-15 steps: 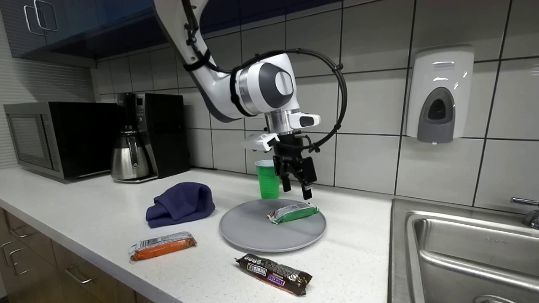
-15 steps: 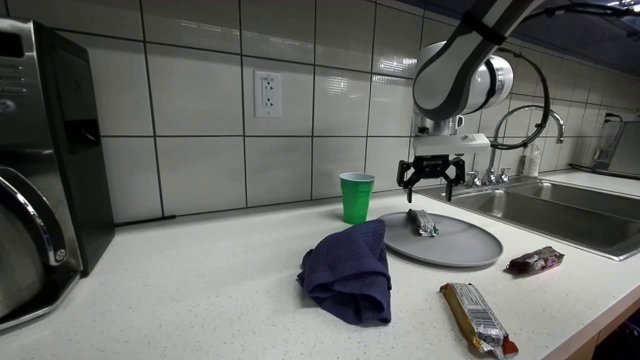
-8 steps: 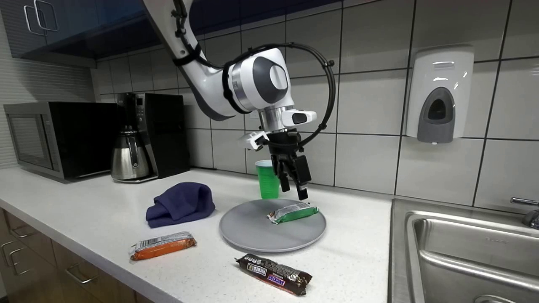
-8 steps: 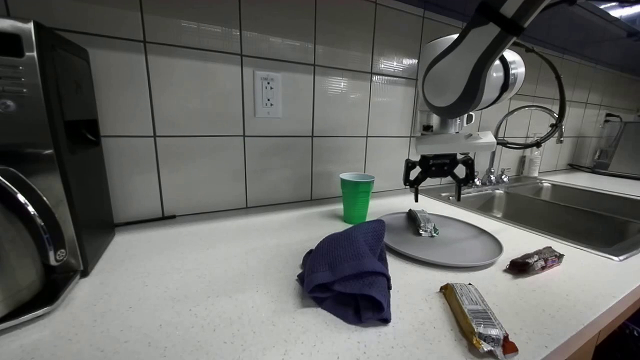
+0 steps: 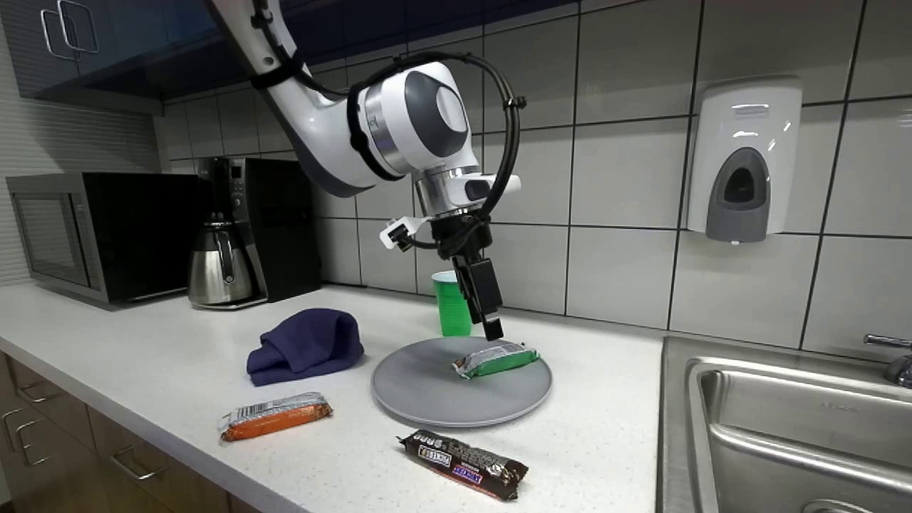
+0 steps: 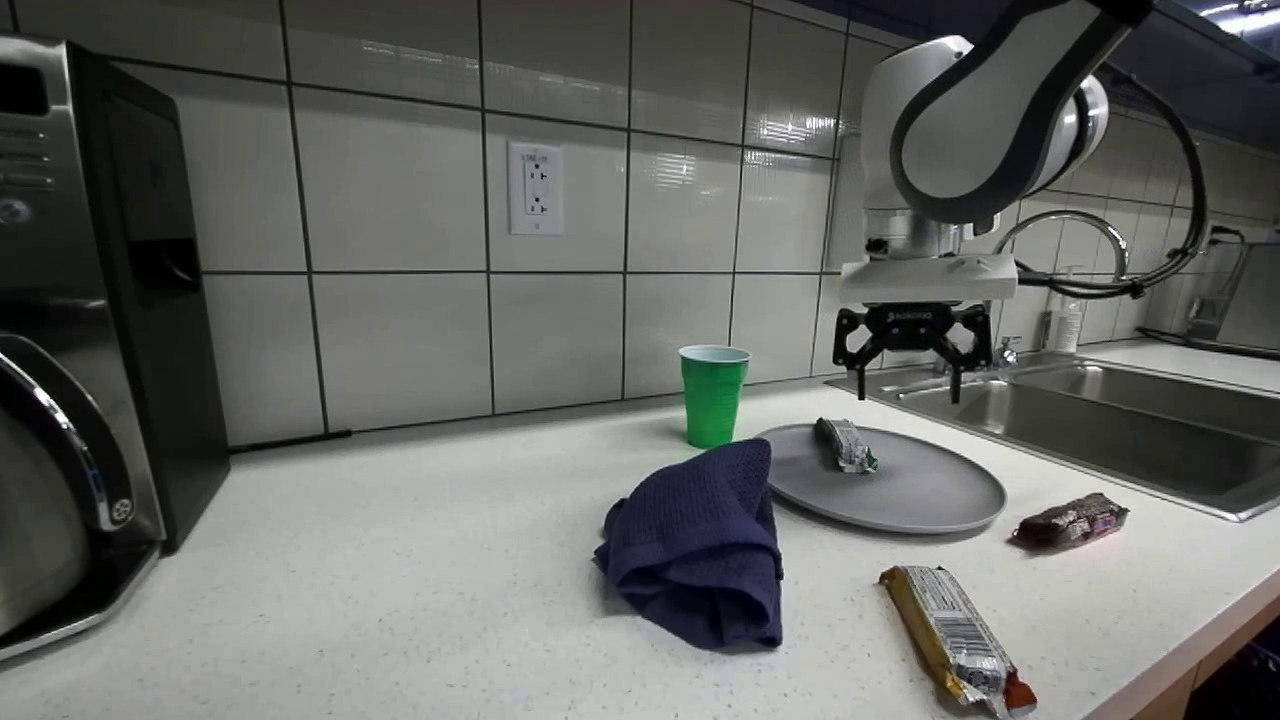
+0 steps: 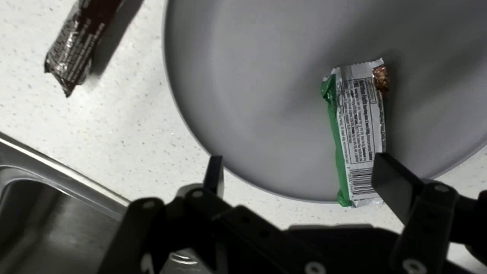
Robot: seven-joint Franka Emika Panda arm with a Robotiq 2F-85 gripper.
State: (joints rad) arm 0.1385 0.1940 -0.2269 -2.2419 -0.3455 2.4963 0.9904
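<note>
My gripper (image 6: 908,398) hangs open with nothing between its fingers, above the sink-side rim of a round grey plate (image 5: 427,395). On that plate lies a green-and-white wrapped bar (image 7: 355,125), one end reaching over the rim in the wrist view. The bar is the nearest thing to the gripper; both exterior views show air between them. In the wrist view a finger (image 7: 395,182) overlaps the bar's lower right side. A brown wrapped bar (image 5: 463,463) and an orange one (image 5: 276,417) lie on the counter. Behind the plate stands a green cup (image 6: 714,395), upright.
A crumpled dark blue towel (image 6: 700,550) sits beside the plate. The steel sink (image 5: 673,427) is set into the counter, with a faucet (image 6: 1060,215) behind it. A soap dispenser (image 5: 744,157) hangs on the tiled wall. Coffee maker (image 5: 278,228) and microwave (image 5: 142,235) stand farther along.
The open gripper has swung sideways above the plate, moving toward the sink in an exterior view, and has turned and tilted. Plate, bars, cup and towel stay where they were.
</note>
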